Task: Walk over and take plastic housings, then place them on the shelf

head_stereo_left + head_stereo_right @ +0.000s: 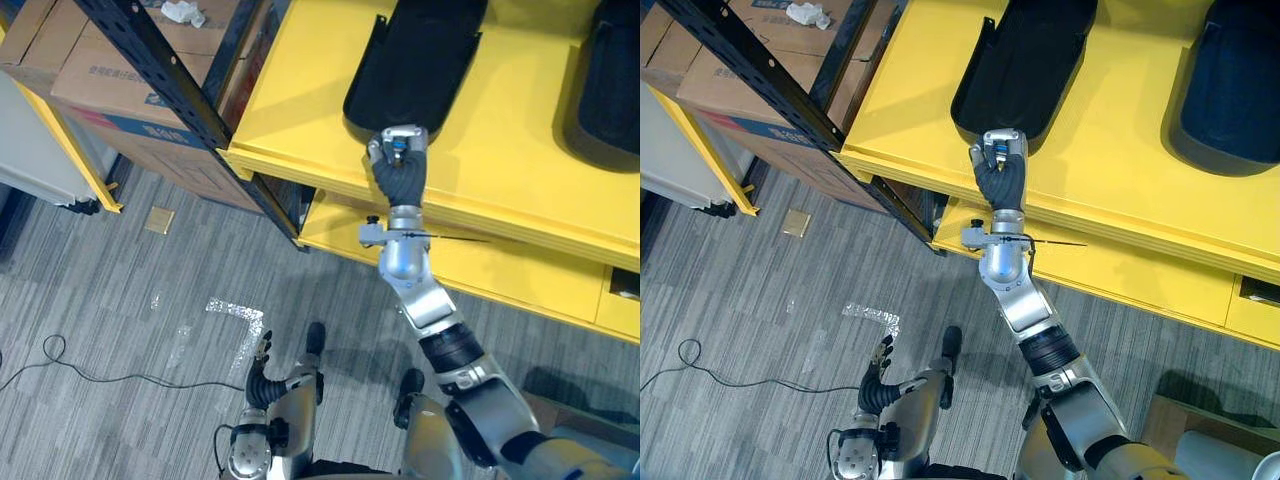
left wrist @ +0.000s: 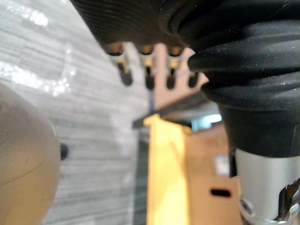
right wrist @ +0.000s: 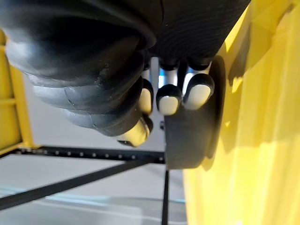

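Grey striped carpet floor (image 1: pixel 120 300) lies in front of a yellow shelf (image 1: pixel 290 90) carried on a black upright (image 1: pixel 160 70), with cardboard boxes (image 1: pixel 110 70) stacked behind the upright.

Left eye view:
- A black plastic housing (image 1: pixel 415 60) lies on the upper level of the yellow shelf, its near end close to the front edge.
- A second housing (image 1: pixel 610 90) lies on the same level, well apart from the first, toward the robot's right.
- The right hand (image 1: pixel 400 165) is raised to the shelf and meets the near end of the plastic housing.
- The left hand (image 1: pixel 262 372) hangs low over the carpet floor.

Right eye view: same arrangement. The right hand covers the near end of the plastic housing at the shelf's front edge.

Left wrist view: the fingertips (image 2: pixel 149 77) of the left hand point straight out in a row, relaxed, with nothing between them. The floor and a yellow shelf edge show past them.

Right wrist view: the fingers (image 3: pixel 168 98) of the right hand are curled onto the edge of the plastic housing, with the thumb (image 3: pixel 136 133) set close against the same edge. The housing rests against the yellow shelf surface.
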`<state>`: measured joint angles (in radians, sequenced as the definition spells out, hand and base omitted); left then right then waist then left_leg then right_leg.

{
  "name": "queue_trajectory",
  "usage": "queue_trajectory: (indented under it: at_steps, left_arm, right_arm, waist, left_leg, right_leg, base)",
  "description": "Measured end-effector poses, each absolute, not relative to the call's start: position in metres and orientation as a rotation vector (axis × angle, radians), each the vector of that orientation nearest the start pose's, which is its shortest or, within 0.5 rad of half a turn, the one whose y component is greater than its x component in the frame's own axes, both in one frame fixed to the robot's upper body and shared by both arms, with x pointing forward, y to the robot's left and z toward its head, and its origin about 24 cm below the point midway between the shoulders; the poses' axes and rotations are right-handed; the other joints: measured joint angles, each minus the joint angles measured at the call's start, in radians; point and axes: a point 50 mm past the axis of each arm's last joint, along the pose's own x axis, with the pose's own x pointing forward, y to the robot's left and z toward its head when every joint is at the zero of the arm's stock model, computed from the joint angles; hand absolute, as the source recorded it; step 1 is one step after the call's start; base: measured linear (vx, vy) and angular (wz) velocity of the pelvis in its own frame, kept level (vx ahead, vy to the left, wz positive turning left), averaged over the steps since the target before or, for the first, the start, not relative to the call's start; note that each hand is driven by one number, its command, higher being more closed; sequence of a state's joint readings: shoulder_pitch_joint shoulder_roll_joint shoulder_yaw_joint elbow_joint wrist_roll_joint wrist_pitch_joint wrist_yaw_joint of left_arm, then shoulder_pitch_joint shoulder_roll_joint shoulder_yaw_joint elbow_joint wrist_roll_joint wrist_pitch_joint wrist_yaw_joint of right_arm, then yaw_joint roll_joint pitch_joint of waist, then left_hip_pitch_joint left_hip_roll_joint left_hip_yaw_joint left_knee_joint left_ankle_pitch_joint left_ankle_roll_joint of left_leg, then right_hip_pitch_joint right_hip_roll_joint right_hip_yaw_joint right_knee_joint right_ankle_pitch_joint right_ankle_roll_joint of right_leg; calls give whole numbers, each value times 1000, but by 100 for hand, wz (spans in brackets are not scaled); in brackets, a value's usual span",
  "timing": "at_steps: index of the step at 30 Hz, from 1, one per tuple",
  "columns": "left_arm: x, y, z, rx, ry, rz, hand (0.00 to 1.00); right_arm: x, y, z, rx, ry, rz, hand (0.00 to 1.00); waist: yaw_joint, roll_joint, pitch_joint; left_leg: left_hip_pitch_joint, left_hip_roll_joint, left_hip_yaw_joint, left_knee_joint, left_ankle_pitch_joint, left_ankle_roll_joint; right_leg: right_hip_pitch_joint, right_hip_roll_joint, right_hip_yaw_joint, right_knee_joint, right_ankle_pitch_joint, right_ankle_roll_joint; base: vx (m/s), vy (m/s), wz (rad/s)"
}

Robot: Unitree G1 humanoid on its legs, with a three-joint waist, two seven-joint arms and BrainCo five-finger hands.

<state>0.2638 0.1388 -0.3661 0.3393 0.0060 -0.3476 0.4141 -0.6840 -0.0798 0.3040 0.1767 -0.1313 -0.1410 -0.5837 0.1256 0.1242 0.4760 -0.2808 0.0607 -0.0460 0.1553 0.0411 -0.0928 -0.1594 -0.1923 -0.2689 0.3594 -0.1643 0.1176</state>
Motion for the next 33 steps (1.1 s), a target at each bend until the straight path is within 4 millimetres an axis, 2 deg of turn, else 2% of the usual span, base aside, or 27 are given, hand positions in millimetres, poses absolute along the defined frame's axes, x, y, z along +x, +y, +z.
queue_trajectory:
  at_steps: [14, 17, 23, 26, 28, 29, 30, 31, 33]
  left_arm:
    - [160, 132, -63, 153, 267, 107, 0]
    - [162, 132, -62, 153, 262, 106, 0]
    - [161, 133, -65, 153, 262, 106, 0]
    - [159, 133, -66, 151, 264, 107, 0]
    - [156, 134, -66, 144, 258, 115, 0]
    - [154, 134, -66, 135, 261, 136, 0]
    - [152, 136, -67, 128, 268, 161, 0]
    - [149, 138, -69, 129, 279, 192, 0]
    - [148, 139, -71, 136, 290, 195, 0]
  right_arm:
    - [335, -61, 214, -161, -702, -114, 100]
    - [343, -63, 206, -194, -648, -130, 100]
    - [344, -67, 204, -183, -658, -174, 100]
    - [332, -72, 196, -127, -684, -206, 100]
    - [313, -75, 201, -46, -752, -214, 100]
    - [300, -79, 205, 6, -798, -221, 100]
    - [290, -84, 206, 40, -825, -229, 100]
    - [276, -92, 205, 76, -846, -252, 100]
    - [261, -109, 197, 102, -841, -315, 100]
  waist:
    - [5, 13, 1]
    - [11, 14, 1]
    - [18, 14, 1]
    - [15, 12, 1]
    - [10, 7, -1]
    - [-10, -4, -7]
    - [-18, -20, -17]
    - [-33, -47, -41]
    - [-52, -81, -64]
  left_leg:
    - [-14, 1, -3, 5, 2, -2]
    - [-16, 0, -5, 7, 2, -2]
    - [10, 0, 0, -26, 16, -2]
    - [64, 12, 13, -67, 23, -3]
    - [111, 23, 54, -98, 25, -4]
    - [130, 28, 68, -112, 25, -4]
    - [144, 31, 91, -124, 24, -4]
    - [153, 33, 115, -136, 23, -3]
    - [185, 36, 142, -156, 22, -3]
  right_leg:
    - [-19, -2, -2, 21, -15, -4]
    - [-18, -2, -3, 22, -15, -4]
    - [-5, -3, -2, 10, -14, -3]
    - [46, 7, 3, -38, 2, 2]
    - [75, 23, 31, -88, 35, 4]
    - [95, 28, 43, -119, 49, 8]
    - [97, 33, 58, -135, 61, 9]
    - [98, 38, 79, -163, 73, 11]
    - [122, 39, 92, -194, 89, 14]
  base:
    - [0, 0, 0]
    - [2, -2, 2]
    - [3, -3, -1]
    - [44, -15, -16]
    - [83, 8, -48]
    - [95, 18, -51]
    - [81, 23, -53]
    - [104, 34, -54]
    - [112, 31, -40]
